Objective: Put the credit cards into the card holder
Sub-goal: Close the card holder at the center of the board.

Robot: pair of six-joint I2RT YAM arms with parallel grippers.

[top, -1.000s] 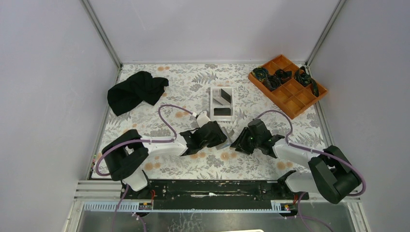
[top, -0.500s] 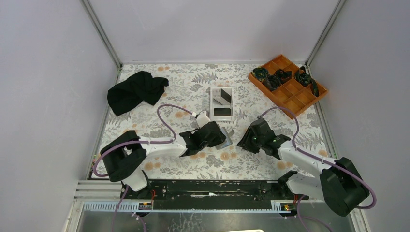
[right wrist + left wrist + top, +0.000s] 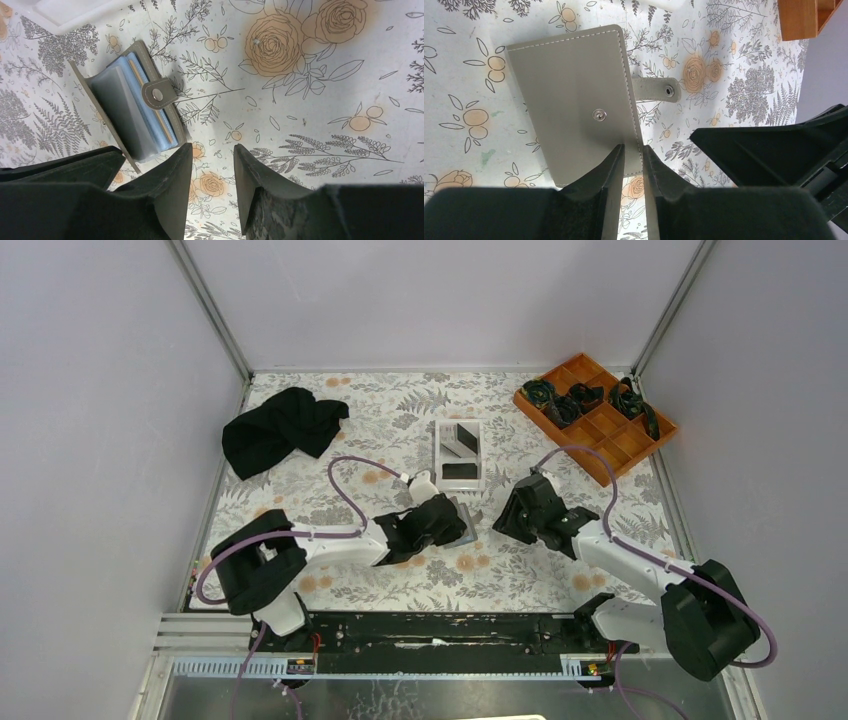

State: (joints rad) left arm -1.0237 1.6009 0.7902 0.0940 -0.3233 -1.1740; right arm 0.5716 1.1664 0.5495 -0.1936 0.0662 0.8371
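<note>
The grey card holder (image 3: 574,95) lies on the flowered cloth, snap strap out to its right. From the right wrist view the card holder (image 3: 125,107) gapes, showing pale blue slots and a thin orange edge. My left gripper (image 3: 634,150) straddles the cover's near right edge, jaws only a narrow gap apart; contact cannot be told. From above, the left gripper (image 3: 455,522) covers most of the card holder (image 3: 468,511). My right gripper (image 3: 212,147) is open and empty just right of it. Two dark credit cards (image 3: 460,471) lie in the white tray (image 3: 438,453).
An orange compartment tray (image 3: 610,445) with dark bundles stands at the back right. A black cloth (image 3: 280,428) lies at the back left. The right gripper (image 3: 503,521) hangs close to the left one, a small gap between them.
My left jaws have narrowed around the cover's edge. The right arm swung back and to the right, away from the holder.
</note>
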